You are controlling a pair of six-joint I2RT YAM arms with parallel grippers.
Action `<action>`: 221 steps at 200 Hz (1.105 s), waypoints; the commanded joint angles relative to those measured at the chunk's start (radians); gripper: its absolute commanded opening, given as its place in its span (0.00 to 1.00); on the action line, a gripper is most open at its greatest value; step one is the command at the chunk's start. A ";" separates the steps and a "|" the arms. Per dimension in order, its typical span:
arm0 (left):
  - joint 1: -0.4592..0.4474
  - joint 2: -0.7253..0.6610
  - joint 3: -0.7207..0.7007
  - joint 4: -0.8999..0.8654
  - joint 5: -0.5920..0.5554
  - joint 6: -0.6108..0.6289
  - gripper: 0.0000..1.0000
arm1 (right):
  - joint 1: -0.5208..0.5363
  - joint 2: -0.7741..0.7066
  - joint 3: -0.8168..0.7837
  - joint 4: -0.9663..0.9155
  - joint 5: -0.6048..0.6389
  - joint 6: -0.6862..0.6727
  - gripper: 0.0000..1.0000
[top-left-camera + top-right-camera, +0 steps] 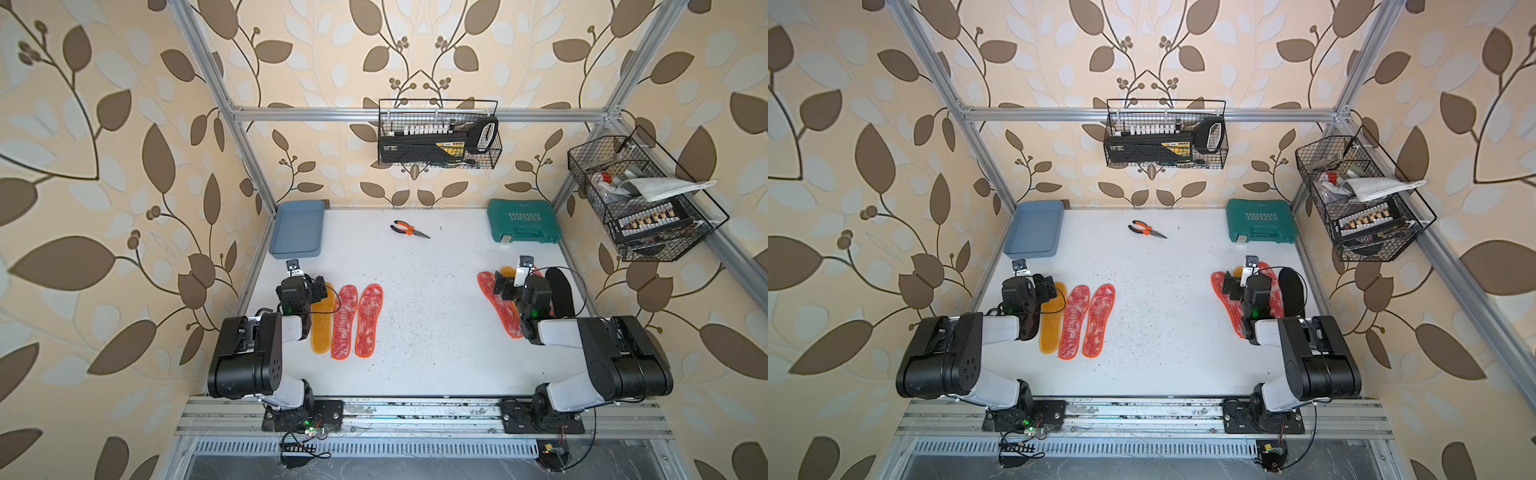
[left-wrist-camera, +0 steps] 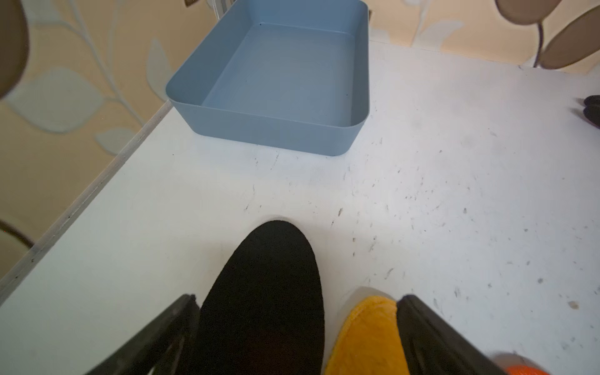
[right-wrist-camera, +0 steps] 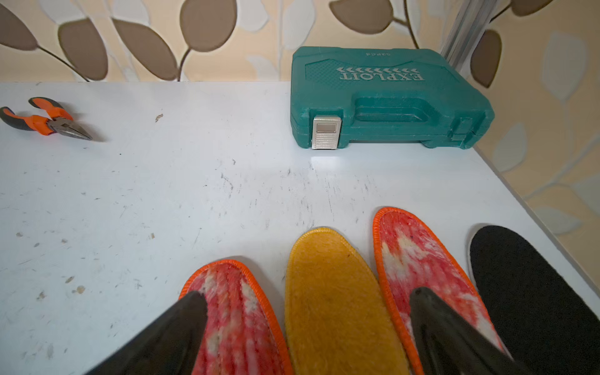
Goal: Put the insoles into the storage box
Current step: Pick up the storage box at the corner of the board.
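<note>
A scuffed white bench [image 1: 415, 332] fills a metal frame, with leaf-patterned wallpaper on every wall. The storage box [image 1: 297, 228], a shallow blue-grey tray, stands at the bench's far left corner. The insoles lie flat on the bench in two groups nearer the front, all outside the box.

In the left group, the left black insole [image 2: 263, 292] lies mostly under the left arm. To its right are the left orange-yellow insole [image 1: 322, 328] and a red-speckled pair [image 1: 345, 322] set side by side. The right group runs left to right: a red-speckled insole [image 3: 240, 324], the right orange-yellow insole [image 3: 337, 308], another red-speckled insole [image 3: 418, 259] and the right black insole [image 3: 535, 292].

The left claw [image 2: 297, 302] hangs over the left black insole's toe, fingers spread wide and gripping nothing. The right claw [image 3: 308, 293] hangs over the right orange-yellow insole, also spread wide and holding nothing.

Orange-handled pliers [image 1: 409, 229] lie at the far middle. A green tool case [image 1: 523, 226] sits at the far right corner. Black wire baskets [image 1: 438, 133] hang on the frame.
</note>
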 commanded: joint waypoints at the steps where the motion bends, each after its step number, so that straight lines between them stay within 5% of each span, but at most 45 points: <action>1: -0.007 -0.013 0.010 0.026 -0.012 0.001 0.99 | 0.004 -0.002 0.007 -0.001 -0.002 -0.004 0.99; 82: 0.008 -0.011 0.020 0.006 0.011 -0.005 0.99 | -0.005 -0.004 0.009 -0.005 -0.017 -0.001 0.99; 91: 0.008 -0.018 0.011 0.022 0.015 0.000 0.99 | 0.019 -0.024 0.015 0.007 0.060 -0.002 0.99; 98: 0.002 -0.044 0.032 -0.007 0.024 0.023 0.99 | 0.062 -0.080 0.076 -0.156 0.171 -0.008 0.99; 109: -0.021 -0.164 0.184 -0.369 -0.007 -0.003 0.99 | 0.096 -0.159 0.230 -0.479 0.293 0.044 0.99; 118: -0.022 -0.198 0.312 -0.588 -0.081 -0.123 0.99 | 0.089 -0.183 0.373 -0.728 0.366 0.289 0.99; 128: -0.022 -0.197 0.412 -0.694 -0.079 -0.148 0.99 | 0.053 -0.173 0.470 -0.890 0.244 0.455 0.99; 139: -0.011 -0.152 0.513 -0.748 -0.040 -0.145 0.99 | 0.027 -0.149 0.532 -0.887 -0.081 0.437 0.99; 149: 0.027 -0.073 0.662 -0.878 0.008 -0.154 0.97 | 0.070 -0.129 0.564 -0.866 -0.196 0.410 0.99; 184: 0.168 0.299 1.127 -1.200 0.132 -0.120 0.89 | 0.324 -0.079 0.646 -1.023 -0.043 0.284 0.95; 221: 0.241 0.568 1.438 -1.303 0.145 -0.068 0.86 | 0.405 -0.105 0.514 -0.968 -0.088 0.299 0.92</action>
